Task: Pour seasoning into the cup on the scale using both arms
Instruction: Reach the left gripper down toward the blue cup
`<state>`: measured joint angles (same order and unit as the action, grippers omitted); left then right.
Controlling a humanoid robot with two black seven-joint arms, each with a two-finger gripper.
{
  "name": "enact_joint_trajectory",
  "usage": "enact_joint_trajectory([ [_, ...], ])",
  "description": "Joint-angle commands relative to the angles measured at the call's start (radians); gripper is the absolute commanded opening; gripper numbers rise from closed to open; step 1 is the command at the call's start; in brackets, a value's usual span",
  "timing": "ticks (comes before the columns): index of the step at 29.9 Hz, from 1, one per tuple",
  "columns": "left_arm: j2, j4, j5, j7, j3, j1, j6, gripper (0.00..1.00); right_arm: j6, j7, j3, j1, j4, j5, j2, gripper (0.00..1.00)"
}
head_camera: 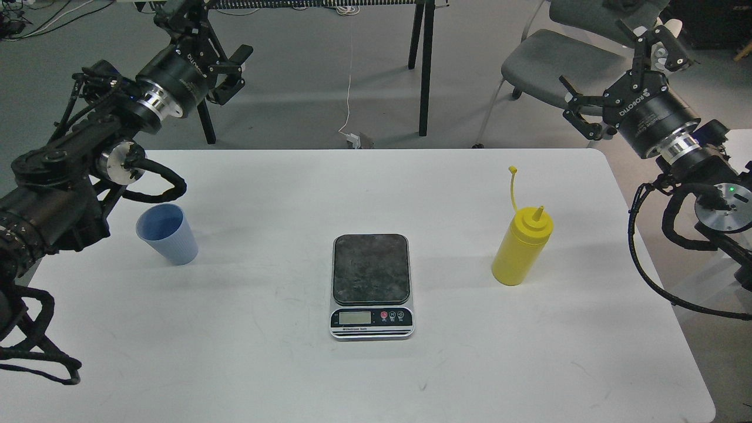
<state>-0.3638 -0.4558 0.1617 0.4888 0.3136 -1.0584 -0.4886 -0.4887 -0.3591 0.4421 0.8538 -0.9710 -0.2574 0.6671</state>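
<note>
The light blue cup (167, 233) stands upright on the white table (264, 364) at the left, with nothing in it that I can see. The scale (371, 285) lies in the middle, its dark plate bare. The yellow seasoning bottle (521, 247) stands at the right, its cap hanging up on a thin strap. My left gripper (205, 41) is raised beyond the table's far left corner, open and empty. Held high past the far right corner, my right gripper (617, 64) is also open and holds nothing.
Black table legs (424, 64) and a grey chair (558, 59) stand behind the table. A white cable and plug (354, 138) lie on the floor. My left forearm (53, 200) hangs close beside the cup.
</note>
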Motion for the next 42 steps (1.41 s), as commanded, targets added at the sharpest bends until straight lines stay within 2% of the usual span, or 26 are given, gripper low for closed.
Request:
enact_joint_trajectory([
  [1, 0.011, 0.000, 0.013, 0.000, -0.008, 0.006, 0.000, 0.99, 0.000, 0.000, -0.006, 0.002, -0.002, 0.001, 0.002, 0.99],
  [9, -0.007, 0.000, 0.015, 0.000, -0.004, 0.006, 0.000, 0.99, 0.000, 0.000, -0.008, 0.002, -0.002, 0.003, -0.001, 0.99],
  [14, -0.062, -0.003, 0.030, 0.000, -0.027, -0.006, 0.000, 0.99, 0.000, 0.000, -0.008, 0.001, -0.001, 0.006, -0.004, 0.99],
  [19, -0.179, -0.065, 0.327, 0.000, -0.149, -0.055, 0.000, 0.99, 0.000, 0.000, -0.011, 0.001, -0.002, 0.007, -0.001, 0.99],
  [27, -0.325, -0.174, 0.962, 0.000, -0.153, -0.063, 0.000, 0.99, 0.000, -0.001, -0.010, -0.001, -0.002, 0.009, 0.002, 0.99],
  [31, -0.346, -0.237, 1.103, 0.000, -0.165, -0.043, 0.000, 0.99, 0.000, -0.001, -0.008, -0.006, -0.003, 0.009, 0.003, 0.99],
  [40, -0.348, -0.247, 1.320, 0.000, -0.281, 0.060, 0.000, 0.99, 0.000, -0.001, -0.008, -0.009, -0.008, 0.009, 0.005, 0.99],
  [42, -0.348, -0.242, 1.340, 0.000, -0.312, 0.072, 0.022, 0.99, 0.000, -0.001, -0.008, -0.010, -0.006, 0.009, 0.005, 0.99],
])
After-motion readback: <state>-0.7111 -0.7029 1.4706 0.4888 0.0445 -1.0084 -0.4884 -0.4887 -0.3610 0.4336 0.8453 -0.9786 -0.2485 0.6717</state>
